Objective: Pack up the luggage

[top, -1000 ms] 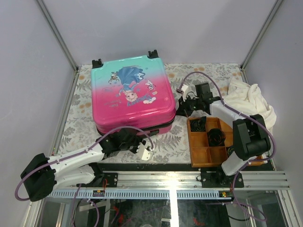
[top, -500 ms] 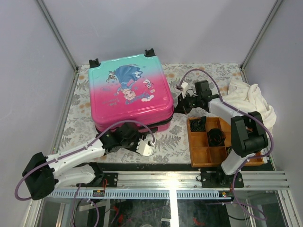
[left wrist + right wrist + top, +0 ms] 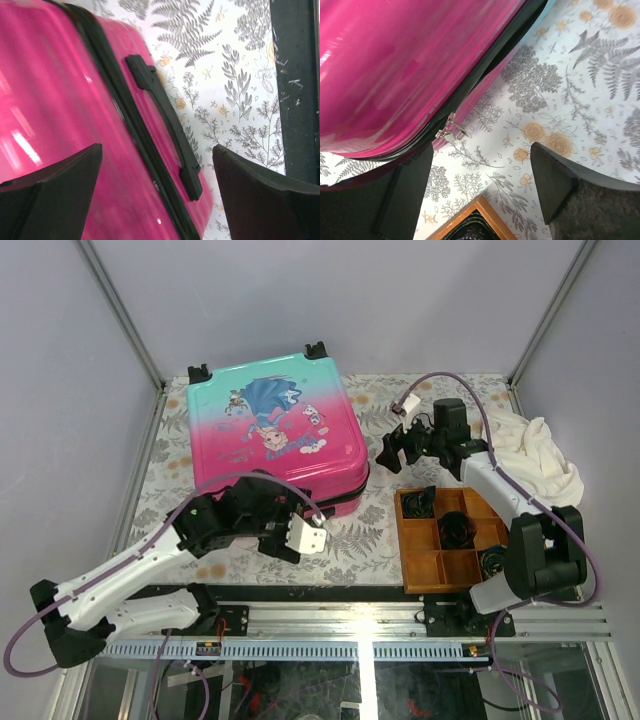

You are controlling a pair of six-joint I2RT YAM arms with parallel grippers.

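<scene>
The luggage (image 3: 270, 430) lies closed on the flowered table cover, its pink-to-teal printed shell facing up. My left gripper (image 3: 278, 532) hovers at its near edge, open, with nothing between the fingers (image 3: 55, 185). In the left wrist view the pink shell (image 3: 55, 100), the black zip seam and the black carry handle (image 3: 165, 125) fill the space ahead of the left gripper (image 3: 157, 195). My right gripper (image 3: 390, 453) is open just right of the suitcase. The right wrist view has the right gripper (image 3: 482, 185) over bare cloth, with the metal zipper pull (image 3: 449, 131) near its left finger.
A brown wooden compartment tray (image 3: 420, 558) with dark items stands at the front right; its corner (image 3: 477, 205) shows under the right gripper. A crumpled white cloth (image 3: 530, 455) lies at the far right. Grey walls close in the table on three sides.
Both grippers have opened. The left arm has lifted at the suitcase's near edge. The right gripper has drawn back from the suitcase's right side. The suitcase shifted slightly left.
</scene>
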